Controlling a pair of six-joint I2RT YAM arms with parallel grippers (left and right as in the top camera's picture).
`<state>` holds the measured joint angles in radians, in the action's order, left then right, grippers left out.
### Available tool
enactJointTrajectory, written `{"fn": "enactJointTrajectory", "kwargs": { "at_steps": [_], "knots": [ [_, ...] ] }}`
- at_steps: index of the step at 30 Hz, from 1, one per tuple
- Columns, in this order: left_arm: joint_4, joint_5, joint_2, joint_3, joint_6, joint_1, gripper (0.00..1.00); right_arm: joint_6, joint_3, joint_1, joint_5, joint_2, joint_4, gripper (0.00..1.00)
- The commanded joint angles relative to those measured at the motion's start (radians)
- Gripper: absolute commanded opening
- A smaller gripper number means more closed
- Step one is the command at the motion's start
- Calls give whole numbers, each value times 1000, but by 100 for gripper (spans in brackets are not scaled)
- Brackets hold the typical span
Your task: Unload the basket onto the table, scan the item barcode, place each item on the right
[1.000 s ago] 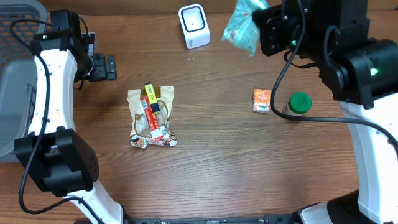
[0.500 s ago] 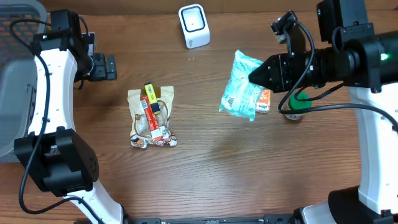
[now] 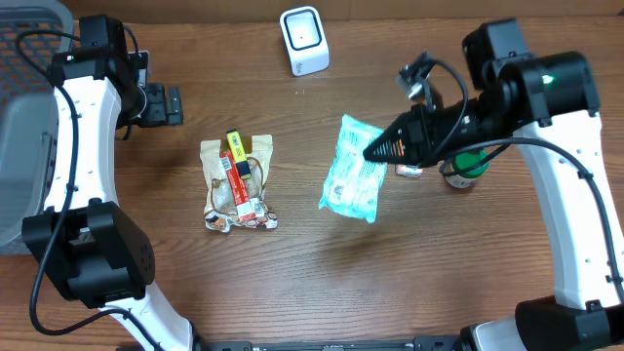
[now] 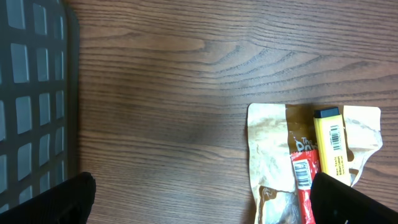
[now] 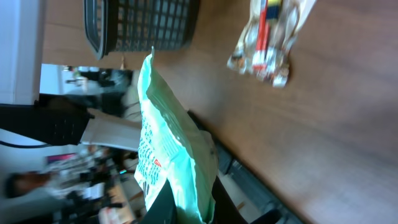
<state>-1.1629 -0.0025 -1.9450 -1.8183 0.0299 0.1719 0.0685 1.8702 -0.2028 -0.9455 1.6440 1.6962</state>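
Two right fingers [image 3: 388,148] tight on the pale green packet [image 3: 351,168]; left fingers [image 4: 348,200] wide apart, empty

A grey mesh basket [image 3: 29,127] sits at the far left edge of the wooden table [image 3: 292,283]. Left of centre lies a crinkled tan pouch [image 3: 216,195], with a yellow stick [image 3: 235,144] and a red packet [image 3: 244,187] lying on it side by side, barcodes up. A green-capped bottle [image 3: 470,162] stands upright at the right
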Motion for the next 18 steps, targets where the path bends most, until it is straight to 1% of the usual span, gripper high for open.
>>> {"fn": "enactJointTrajectory", "kwargs": {
  "at_steps": [1,6,8,13,18],
  "knots": [
    [0,11,9,-11,16,-2,99,-20,-82,0,-79,-63,-2,3],
    [0,11,9,-11,16,-2,100,-19,-227,-14,-190,-135,-2,4],
    [0,11,9,-11,16,-2,100,-19,-258,-36,-240,-167,-2,4],
    [0,11,9,-11,16,-2,100,-20,-267,-114,-253,-243,-2,4],
    [0,11,9,-11,16,-2,100,-20,-267,-146,-253,-278,-2,4]
  ]
}}
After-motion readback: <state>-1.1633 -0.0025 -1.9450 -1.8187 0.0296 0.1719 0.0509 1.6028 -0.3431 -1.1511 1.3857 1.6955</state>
